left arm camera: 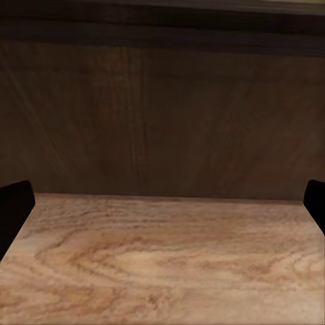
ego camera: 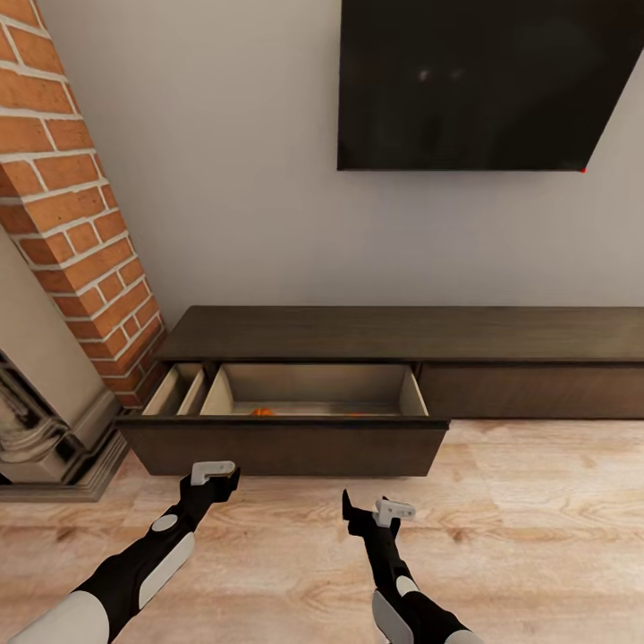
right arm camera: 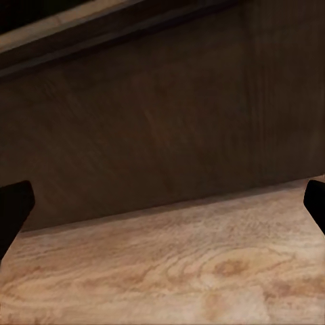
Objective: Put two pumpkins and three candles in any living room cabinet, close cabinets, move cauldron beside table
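Note:
The long low dark brown cabinet [ego camera: 411, 333] stands against the wall with one wide drawer [ego camera: 286, 443] pulled out, its pale inside showing. Behind the drawer front, the orange top of a pumpkin [ego camera: 262, 412] peeks up, and a fainter orange sliver [ego camera: 358, 414] lies further right. The candles, the cauldron and the table are out of view. My left gripper [ego camera: 215, 474] hangs open just before the drawer front, nothing in it. My right gripper [ego camera: 379, 512] is open and empty too, a little further back over the floor. Both wrist views face the dark drawer front [left arm camera: 162, 115] [right arm camera: 162, 122], with black fingertips [left arm camera: 15, 206] [right arm camera: 15, 206] spread wide.
A red brick column [ego camera: 72, 197] and a grey stone fireplace base [ego camera: 54, 447] stand at the left, close to the drawer's end. A black TV [ego camera: 487, 80] hangs on the grey wall above the cabinet. Light wooden floor [ego camera: 537, 537] stretches to the right.

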{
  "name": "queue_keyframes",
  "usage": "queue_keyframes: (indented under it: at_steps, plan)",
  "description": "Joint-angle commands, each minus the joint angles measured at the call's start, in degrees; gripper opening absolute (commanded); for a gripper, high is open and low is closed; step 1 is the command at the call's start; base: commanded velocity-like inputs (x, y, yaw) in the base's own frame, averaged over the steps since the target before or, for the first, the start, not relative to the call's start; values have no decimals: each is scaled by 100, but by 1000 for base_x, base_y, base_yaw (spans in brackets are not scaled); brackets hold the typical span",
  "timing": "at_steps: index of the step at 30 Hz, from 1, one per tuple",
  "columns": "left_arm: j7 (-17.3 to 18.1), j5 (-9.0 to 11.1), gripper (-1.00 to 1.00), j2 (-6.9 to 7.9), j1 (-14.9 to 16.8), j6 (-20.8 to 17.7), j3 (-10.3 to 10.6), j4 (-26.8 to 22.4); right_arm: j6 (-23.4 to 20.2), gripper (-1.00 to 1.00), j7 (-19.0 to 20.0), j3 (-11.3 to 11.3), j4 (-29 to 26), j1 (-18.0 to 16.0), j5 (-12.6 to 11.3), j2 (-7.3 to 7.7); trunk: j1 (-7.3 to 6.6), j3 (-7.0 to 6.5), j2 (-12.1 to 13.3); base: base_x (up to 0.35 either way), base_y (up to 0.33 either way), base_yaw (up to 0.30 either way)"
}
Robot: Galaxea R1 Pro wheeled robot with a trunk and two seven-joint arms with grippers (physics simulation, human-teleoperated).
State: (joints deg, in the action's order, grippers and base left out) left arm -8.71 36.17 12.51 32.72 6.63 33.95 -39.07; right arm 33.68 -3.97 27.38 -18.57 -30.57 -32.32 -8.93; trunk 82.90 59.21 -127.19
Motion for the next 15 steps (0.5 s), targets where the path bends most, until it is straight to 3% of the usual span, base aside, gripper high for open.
queue_keyframes:
  at_steps: [1,7,15]
  plan:
    - [-44,50,100,7,7,33,49,-4,1,100,-47,48,3,-32,-92,0,-1,5,-2,3,0,0]
    - [-4,51,100,12,7,54,50,-4,-81,100,-44,48,74,-279,-467,12,-1,5,-2,1,0,0]
    - [23,66,100,6,7,164,202,4,-447,100,-43,51,106,-505,-462,14,-1,5,-2,0,0,0]
